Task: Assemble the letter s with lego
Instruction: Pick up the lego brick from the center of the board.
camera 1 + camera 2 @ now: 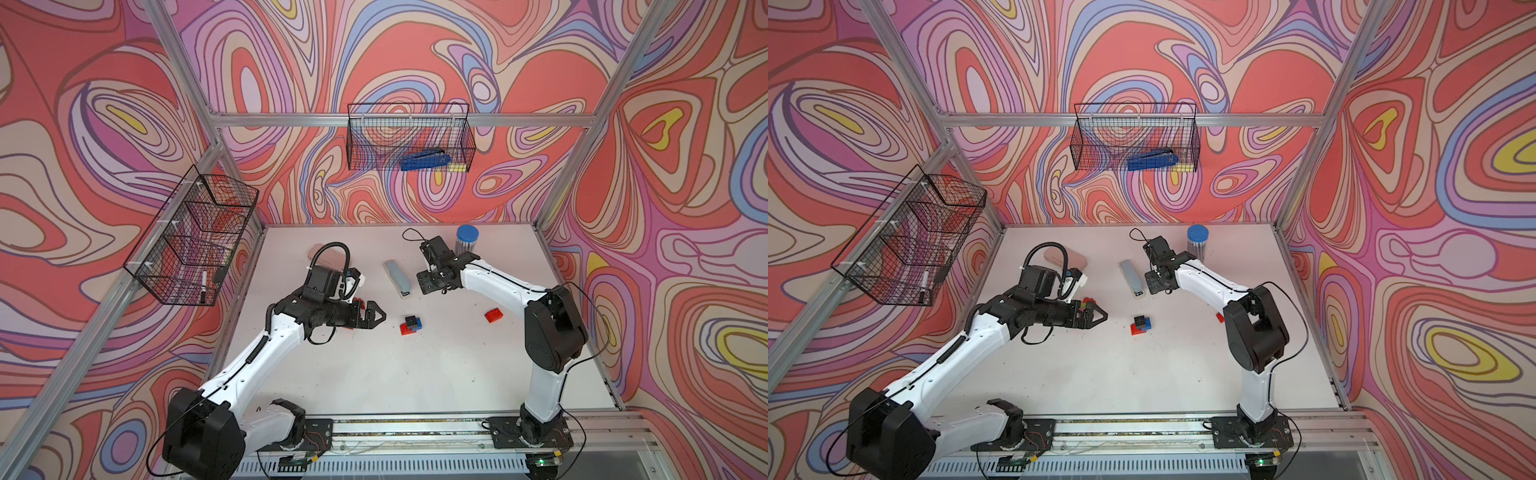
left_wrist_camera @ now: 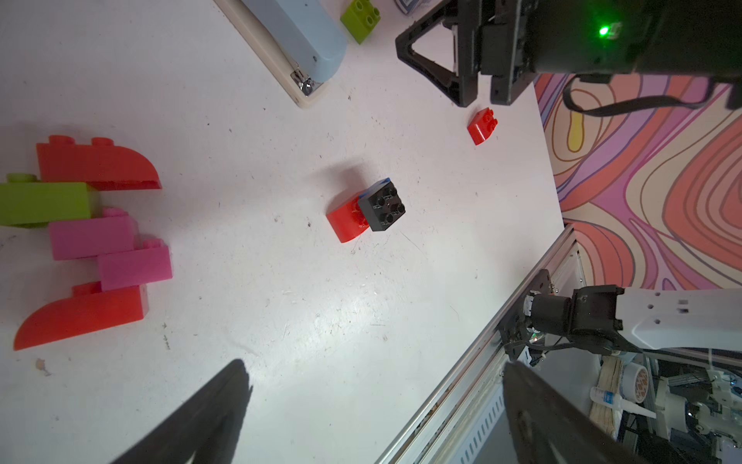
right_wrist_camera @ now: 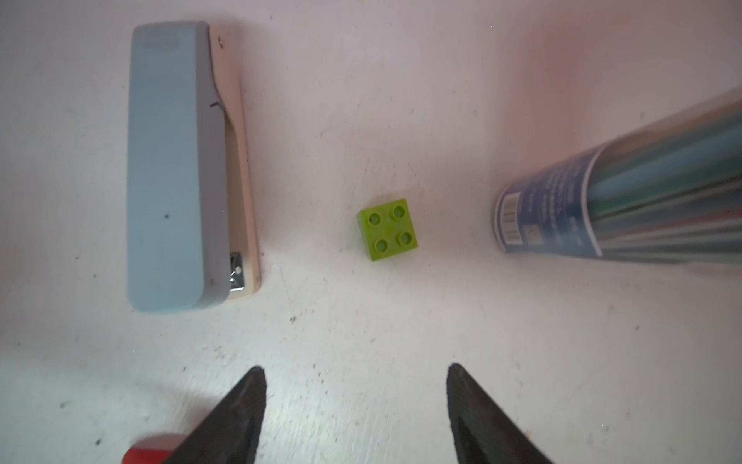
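Ten lego bricks (image 1: 411,325) are seen on the table (image 1: 415,374): five joined in a red-lime-pink cluster (image 2: 92,237), three in a red-blue-black stack (image 2: 381,207), one loose red brick (image 2: 482,126), one loose lime brick (image 3: 387,229). The left gripper (image 2: 375,363) and right gripper (image 3: 356,366) are held open, empty.

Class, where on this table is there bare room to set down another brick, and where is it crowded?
Widest bare patch: near table, from the black-topped stack to the arm bases. A smaller one: between that stack and the lone red brick. Crowded: the far strip with stapler, green brick, pen tube.
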`<state>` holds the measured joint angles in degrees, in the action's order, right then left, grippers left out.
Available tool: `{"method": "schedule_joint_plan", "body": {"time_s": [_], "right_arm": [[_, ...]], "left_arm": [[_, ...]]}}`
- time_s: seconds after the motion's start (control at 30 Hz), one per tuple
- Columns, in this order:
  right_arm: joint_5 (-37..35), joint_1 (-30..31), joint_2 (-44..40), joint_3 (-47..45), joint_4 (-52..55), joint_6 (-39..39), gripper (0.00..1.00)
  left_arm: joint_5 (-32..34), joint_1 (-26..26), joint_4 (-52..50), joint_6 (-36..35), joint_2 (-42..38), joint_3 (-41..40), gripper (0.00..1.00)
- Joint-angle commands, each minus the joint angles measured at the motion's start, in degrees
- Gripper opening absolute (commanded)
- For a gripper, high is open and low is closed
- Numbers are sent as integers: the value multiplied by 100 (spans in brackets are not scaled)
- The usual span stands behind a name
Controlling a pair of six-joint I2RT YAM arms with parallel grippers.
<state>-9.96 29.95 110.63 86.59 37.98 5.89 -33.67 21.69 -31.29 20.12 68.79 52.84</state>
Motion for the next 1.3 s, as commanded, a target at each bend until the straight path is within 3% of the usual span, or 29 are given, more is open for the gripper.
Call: {"method": "schedule_joint_plan", "body": {"time_s": [0.0, 0.3, 0.67, 1.07, 1.27], "right_arm": [[463, -251, 349, 374, -149, -737, 73], [864, -698, 1224, 1161, 38, -1017, 70], [991, -757, 1785, 1537, 262, -1266, 59], [961, -786, 2101, 1754, 381, -1317, 43], [967, -789, 2066, 1824, 472, -1324, 30]], "left_arm": [[-113, -9, 176, 101, 79, 215, 100], [-218, -16, 290, 100, 274, 271, 100], [-245, -13, 245, 36, 398, 281, 100], [-265, -12, 299, 69, 417, 279, 100], [-238, -19, 246, 45, 407, 297, 100]]}}
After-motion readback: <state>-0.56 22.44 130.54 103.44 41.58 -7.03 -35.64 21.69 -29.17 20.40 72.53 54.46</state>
